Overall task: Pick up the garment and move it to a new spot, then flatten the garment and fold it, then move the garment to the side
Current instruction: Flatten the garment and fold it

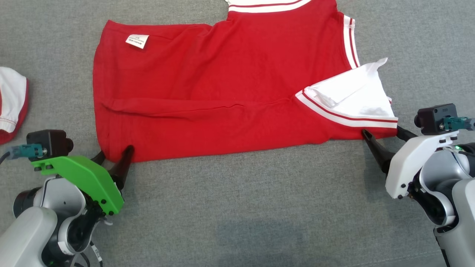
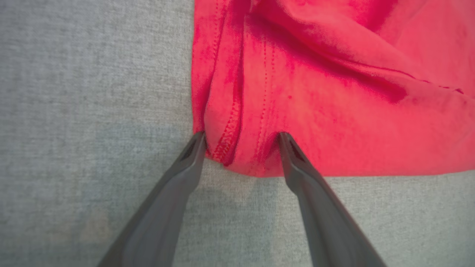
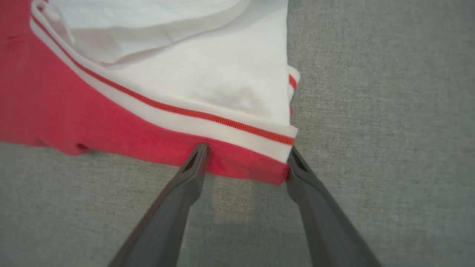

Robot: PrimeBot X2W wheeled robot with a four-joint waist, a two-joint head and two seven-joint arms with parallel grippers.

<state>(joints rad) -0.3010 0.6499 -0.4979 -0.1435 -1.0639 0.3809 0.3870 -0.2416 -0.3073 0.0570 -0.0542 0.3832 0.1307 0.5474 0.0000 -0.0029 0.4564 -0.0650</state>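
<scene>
The garment is a red shirt with white, red-striped trim, lying folded and fairly flat on the grey cloth surface. A white label shows near its far left corner, and a white sleeve lies on its right end. My left gripper stands open at the garment's near left corner, fingertips touching the hem on either side. My right gripper is open too, straddling the near right corner just below the striped trim. Neither pair of jaws pinches the cloth.
Another white and red piece of clothing lies at the left edge of the head view. Grey fabric surface stretches in front of the garment and to its right.
</scene>
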